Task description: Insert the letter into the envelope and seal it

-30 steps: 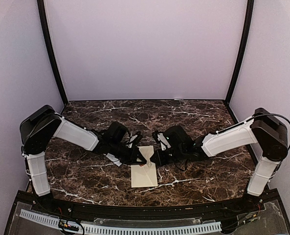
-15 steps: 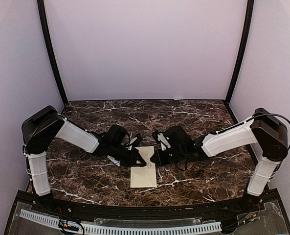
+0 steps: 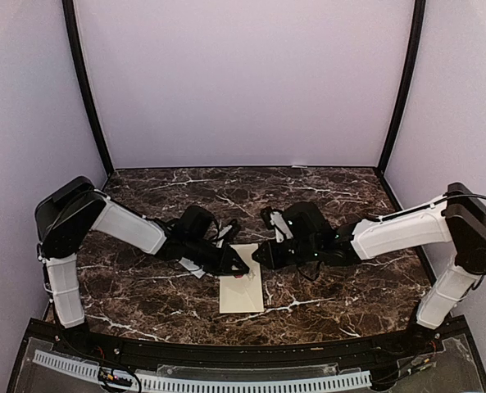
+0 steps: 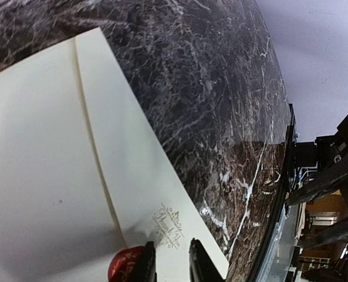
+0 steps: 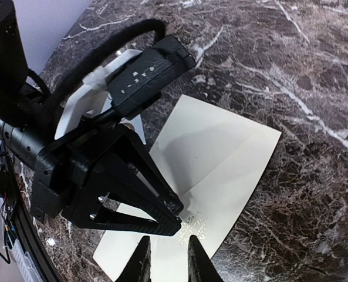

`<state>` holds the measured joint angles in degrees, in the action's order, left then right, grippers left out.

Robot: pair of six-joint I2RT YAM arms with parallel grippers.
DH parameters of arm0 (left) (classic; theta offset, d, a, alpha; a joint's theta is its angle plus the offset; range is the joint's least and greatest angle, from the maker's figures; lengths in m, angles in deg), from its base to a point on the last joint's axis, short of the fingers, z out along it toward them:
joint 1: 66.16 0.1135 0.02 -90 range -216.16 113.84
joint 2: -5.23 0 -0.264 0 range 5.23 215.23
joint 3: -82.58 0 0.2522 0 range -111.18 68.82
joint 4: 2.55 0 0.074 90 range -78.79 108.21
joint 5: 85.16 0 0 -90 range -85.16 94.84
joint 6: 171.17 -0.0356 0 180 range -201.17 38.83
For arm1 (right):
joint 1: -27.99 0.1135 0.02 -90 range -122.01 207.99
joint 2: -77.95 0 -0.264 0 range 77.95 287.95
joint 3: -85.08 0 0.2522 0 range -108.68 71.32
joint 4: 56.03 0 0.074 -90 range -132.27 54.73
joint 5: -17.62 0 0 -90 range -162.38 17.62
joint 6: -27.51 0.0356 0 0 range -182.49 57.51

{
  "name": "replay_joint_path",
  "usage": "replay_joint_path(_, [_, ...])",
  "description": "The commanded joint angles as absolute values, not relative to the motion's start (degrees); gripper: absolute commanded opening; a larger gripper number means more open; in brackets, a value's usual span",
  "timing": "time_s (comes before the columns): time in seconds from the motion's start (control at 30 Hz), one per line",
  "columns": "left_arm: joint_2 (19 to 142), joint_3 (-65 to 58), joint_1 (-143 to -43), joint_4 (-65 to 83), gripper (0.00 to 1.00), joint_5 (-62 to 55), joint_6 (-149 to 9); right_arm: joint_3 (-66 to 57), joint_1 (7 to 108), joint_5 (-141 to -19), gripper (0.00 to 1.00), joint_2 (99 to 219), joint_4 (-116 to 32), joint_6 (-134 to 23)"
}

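Where the two arms meet over the dark marble surface point(image 3: 333, 196), the cream envelope point(image 3: 243, 293) lies flat. A crease runs across it to a red seal point(image 4: 124, 267), which sits beside a small ornamental print point(image 4: 168, 225). The left fingers point(image 4: 150, 267) sit just beside the seal, slightly parted and grasping nothing. The right fingers point(image 5: 141, 264), likewise slightly parted and empty, hang above the envelope's printed end. The letter is hidden in every view.
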<state>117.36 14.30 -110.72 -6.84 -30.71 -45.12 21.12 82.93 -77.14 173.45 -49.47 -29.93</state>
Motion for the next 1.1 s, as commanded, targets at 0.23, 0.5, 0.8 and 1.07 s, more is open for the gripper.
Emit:
replay_joint_path(0.23, [99.1,12.1,-108.4,-3.6,0.45,-22.0,-52.4,21.6,81.3,-70.5,0.45,162.3,-48.2,-30.6])
replay_joint_path(0.5, [94.1,20.1,-96.6,-7.5,0.66,-19.5,-55.1,22.6,74.5,-70.2,0.81,161.9,-47.8,-33.6])
replay_joint_path(0.8, [88.4,32.9,-74.8,-16.1,0.75,-15.3,-57.2,27.9,56.4,-72.0,0.94,159.9,-49.7,-39.9])
replay_joint_path(1.07, [80.0,44.1,-53.2,-23.6,0.76,-15.5,-56.7,38.7,35.8,-75.5,0.95,146.2,-55.6,-43.6])
